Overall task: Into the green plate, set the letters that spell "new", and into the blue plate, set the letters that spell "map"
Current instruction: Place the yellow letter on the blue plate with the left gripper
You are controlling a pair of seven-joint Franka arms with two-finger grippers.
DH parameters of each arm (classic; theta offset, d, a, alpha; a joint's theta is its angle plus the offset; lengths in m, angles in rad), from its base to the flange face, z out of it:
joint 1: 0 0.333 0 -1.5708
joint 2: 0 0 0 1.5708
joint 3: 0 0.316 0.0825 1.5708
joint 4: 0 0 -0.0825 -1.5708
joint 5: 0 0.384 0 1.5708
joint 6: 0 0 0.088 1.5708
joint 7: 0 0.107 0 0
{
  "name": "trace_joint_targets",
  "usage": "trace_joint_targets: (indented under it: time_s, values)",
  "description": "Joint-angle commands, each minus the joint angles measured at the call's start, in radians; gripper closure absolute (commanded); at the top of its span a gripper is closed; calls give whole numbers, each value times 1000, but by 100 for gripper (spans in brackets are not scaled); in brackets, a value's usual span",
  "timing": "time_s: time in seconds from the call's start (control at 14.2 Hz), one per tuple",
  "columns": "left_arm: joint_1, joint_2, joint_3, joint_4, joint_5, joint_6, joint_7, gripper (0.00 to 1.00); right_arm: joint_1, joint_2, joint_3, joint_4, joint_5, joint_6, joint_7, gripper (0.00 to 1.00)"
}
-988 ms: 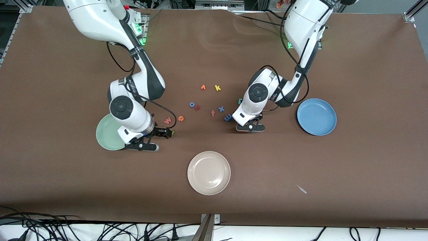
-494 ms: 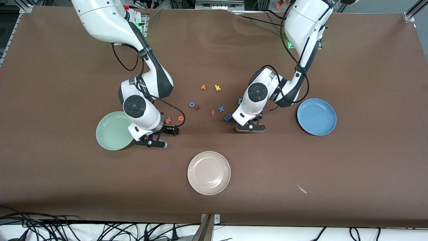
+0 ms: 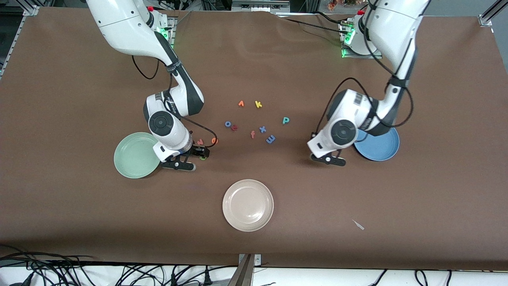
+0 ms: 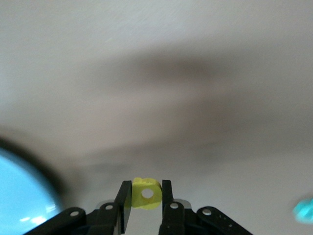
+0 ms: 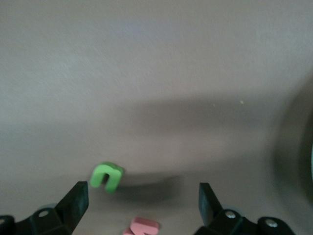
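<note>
My left gripper (image 4: pixel 146 185) is shut on the yellow "a" (image 4: pixel 146 195) and hangs over the bare table beside the blue plate (image 3: pixel 379 147). The blue "m" (image 3: pixel 270 139) and teal "p" (image 3: pixel 285 120) lie on the table mid-way between the arms. My right gripper (image 3: pixel 199 152) stands open, low beside the green plate (image 3: pixel 133 155). In the right wrist view the green "n" (image 5: pixel 106 176) lies just inside one fingertip and the pinkish "w" (image 5: pixel 142 227) lies between the fingers. The orange "e" (image 3: pixel 214 140) sits next to the "w" (image 3: pixel 200 141).
Spare letters lie in the middle: blue "x" (image 3: pixel 262 129), salmon "f" (image 3: pixel 253 134), blue "o" (image 3: pixel 228 124), a dark red letter (image 3: pixel 234 127), an orange one (image 3: pixel 241 103), yellow "k" (image 3: pixel 258 104). A beige plate (image 3: pixel 248 205) sits nearer the camera, with a small grey scrap (image 3: pixel 358 225) toward the left arm's end.
The left arm has swung from the middle letters toward the blue plate, its gripper shut on the yellow "a". The right arm has come down beside the green plate, near the "w" and "e".
</note>
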Motion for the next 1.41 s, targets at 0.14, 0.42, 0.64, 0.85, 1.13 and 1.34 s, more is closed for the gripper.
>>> trace_joint_targets:
  time_s: [0.14,0.42,0.64,0.85,1.13,1.34]
  values:
    - [117,-10,-11,-30,171,-137,329,85,4,-58,15,-114,13,75,45,1]
    - [212,22,-11,-29,228,-137,550,85,4,-58,47,-125,13,81,99,1]
    - [227,44,-11,-29,248,-137,581,2,4,-58,49,-126,13,81,98,1]
    - [230,13,-15,-27,172,-147,520,0,4,-58,49,-134,13,81,98,4]
    - [225,-45,-90,-65,12,-111,211,0,4,-59,52,-148,13,73,114,12]
    - [228,-152,-167,-221,-60,59,30,0,4,-59,53,-151,13,77,116,23]
